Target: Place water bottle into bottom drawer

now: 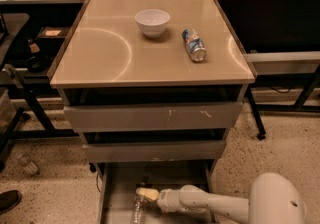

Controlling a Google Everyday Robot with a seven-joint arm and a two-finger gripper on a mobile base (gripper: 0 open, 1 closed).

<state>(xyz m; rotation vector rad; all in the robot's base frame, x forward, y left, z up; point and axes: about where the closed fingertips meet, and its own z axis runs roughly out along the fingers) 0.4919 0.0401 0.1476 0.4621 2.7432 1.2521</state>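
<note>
A workshop with a speckled stone floor (280, 138) and dark benches around the sides. In the middle stands a table (100, 63) with a smooth, glossy beige top and three grey metal drawers under it. The upper two have scuffed flat fronts. The bottom drawer (117, 195) is pulled out: a shallow tray with a plain floor and low walls.

A rounded white arm (215, 203) reaches in from the lower right, low over that tray. Its gripper (146, 194), tipped in pale cream, sits above the drawer's floor near the middle. Whether the jaws are spread or pinching cannot be told.

On the table top are a white bowl (152, 21), round and matte, and a blue-and-white can (194, 44) lying on its side, well apart from the action.

The bottle (138, 211), clear crinkled plastic, is already inside the bottom drawer, just below the gripper and touching or nearly touching it.

The step looks to be the release. It is best done with the bottle low and lying on the flat floor, away from the walls, since a light round bottle may roll. The arm should then lift straight up so it clears the drawer above.
</note>
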